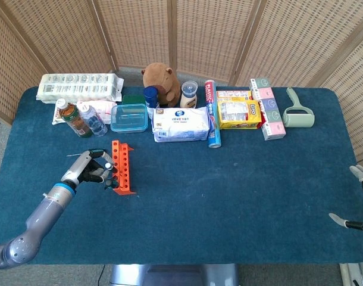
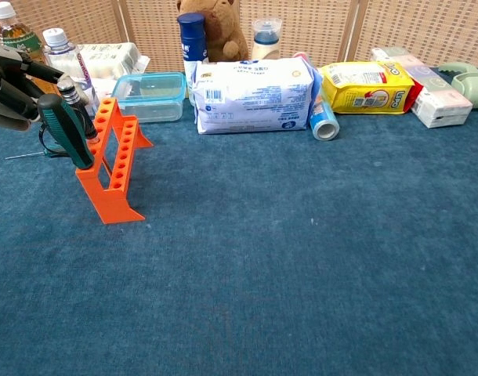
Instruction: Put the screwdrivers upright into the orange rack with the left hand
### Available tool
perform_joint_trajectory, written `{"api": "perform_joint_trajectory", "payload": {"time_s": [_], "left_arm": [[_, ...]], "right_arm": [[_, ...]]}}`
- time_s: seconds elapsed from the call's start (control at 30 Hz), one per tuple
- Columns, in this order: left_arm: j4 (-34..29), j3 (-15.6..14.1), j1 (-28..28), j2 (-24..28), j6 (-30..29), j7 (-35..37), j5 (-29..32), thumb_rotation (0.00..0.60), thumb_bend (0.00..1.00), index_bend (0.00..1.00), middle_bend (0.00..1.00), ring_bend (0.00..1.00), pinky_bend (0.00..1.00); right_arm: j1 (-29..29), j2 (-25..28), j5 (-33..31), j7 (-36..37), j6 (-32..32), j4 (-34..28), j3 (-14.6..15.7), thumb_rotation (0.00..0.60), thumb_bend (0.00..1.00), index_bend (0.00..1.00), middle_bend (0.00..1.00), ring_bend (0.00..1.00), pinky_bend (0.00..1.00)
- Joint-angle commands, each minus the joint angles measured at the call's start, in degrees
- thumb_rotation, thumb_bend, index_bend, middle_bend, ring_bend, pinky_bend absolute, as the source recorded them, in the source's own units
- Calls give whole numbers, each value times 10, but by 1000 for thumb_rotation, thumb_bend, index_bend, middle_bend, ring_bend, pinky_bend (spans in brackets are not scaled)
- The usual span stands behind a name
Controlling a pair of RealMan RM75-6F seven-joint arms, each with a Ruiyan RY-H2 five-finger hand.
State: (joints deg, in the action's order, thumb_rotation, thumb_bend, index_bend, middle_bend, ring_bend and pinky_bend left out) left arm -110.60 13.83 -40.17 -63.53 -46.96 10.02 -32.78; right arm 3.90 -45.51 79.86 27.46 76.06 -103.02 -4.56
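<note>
The orange rack stands left of centre on the blue table. My left hand is just left of it, gripping the silver-white top of a black-handled tool. A green-and-black-handled screwdriver leans, its lower end against the rack's near left side; whether it sits in a hole I cannot tell. A thin metal shaft lies on the cloth behind the hand. My right hand hangs at the table's right edge, fingers apart, holding nothing.
Behind the rack are two bottles, a clear box with a blue lid, a white wipes pack, a plush toy, a yellow pack and a lint roller. Bare blue cloth fills the near half.
</note>
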Motion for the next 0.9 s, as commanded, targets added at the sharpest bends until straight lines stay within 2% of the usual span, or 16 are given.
{"api": "perform_joint_trajectory", "payload": {"time_s": [0.03, 0.17, 0.23, 0.37, 0.5, 0.63, 0.73, 0.9], "left_arm": [[0, 0, 0, 0, -1, -2, -1, 600, 459, 496, 1000, 1000, 1000], [-3, 1, 0, 2, -2, -4, -5, 600, 457, 491, 1000, 1000, 1000], [-3, -1, 0, 4, 0, -7, -7, 600, 451, 451, 1000, 1000, 1000], [-2, -6, -2, 6, 4, -14, -6, 600, 407, 299, 1000, 1000, 1000], [0, -7, -4, 5, 5, -16, -4, 600, 370, 198, 1000, 1000, 1000], [-8, 1, 1, 6, -5, -8, -11, 600, 334, 177, 1000, 1000, 1000], [-24, 12, 19, 15, -36, 3, -39, 600, 328, 177, 1000, 1000, 1000], [-24, 6, 30, 23, -85, -28, -47, 600, 328, 177, 1000, 1000, 1000]], "right_arm": [[0, 0, -1, 0, 0, 0, 0, 600, 0, 17, 17, 0, 0], [0, 0, -1, 0, 0, 0, 0, 600, 0, 17, 17, 0, 0], [0, 0, 0, 0, 0, 0, 0, 600, 0, 17, 17, 0, 0], [-1, 1, 0, 1, 2, -1, 0, 600, 0, 17, 17, 0, 0], [-1, 1, 0, 1, 1, -1, 0, 600, 0, 17, 17, 0, 0], [-1, 1, 1, 1, 1, -1, 0, 600, 0, 17, 17, 0, 0], [0, 1, 1, 1, 0, 0, 0, 600, 0, 17, 17, 0, 0], [-1, 2, 3, 2, 3, -1, 0, 600, 0, 17, 17, 0, 0]]}}
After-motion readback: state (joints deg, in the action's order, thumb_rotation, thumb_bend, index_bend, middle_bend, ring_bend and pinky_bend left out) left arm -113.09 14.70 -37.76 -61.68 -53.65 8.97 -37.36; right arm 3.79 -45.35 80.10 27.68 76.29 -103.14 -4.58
